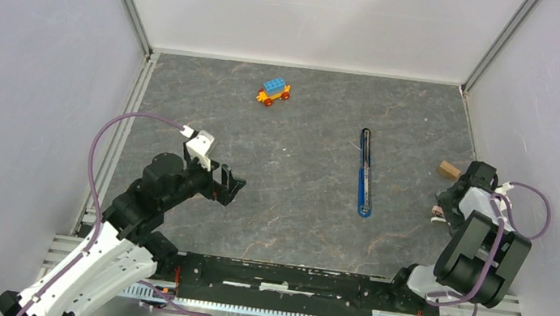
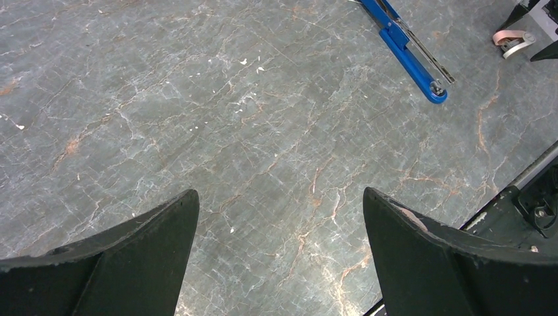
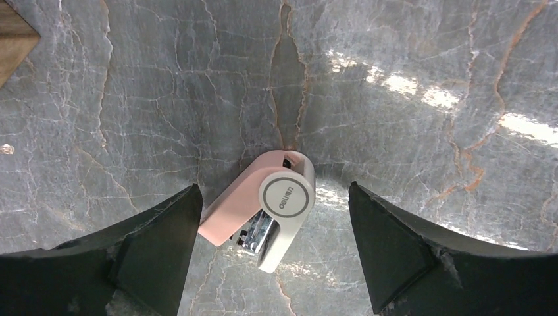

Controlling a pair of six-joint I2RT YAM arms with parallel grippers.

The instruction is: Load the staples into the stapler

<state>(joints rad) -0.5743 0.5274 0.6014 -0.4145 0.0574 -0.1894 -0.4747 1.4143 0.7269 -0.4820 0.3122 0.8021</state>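
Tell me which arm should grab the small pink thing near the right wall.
Right. The right hand is open directly over the pink thing, one finger on each side. The left hand is open too, but over bare table, to the left of the blue stapler.

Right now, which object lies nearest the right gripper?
The pink-and-white gadget, lying between the open right gripper's fingers; the wooden block, blue stapler and toy car lie outside them.
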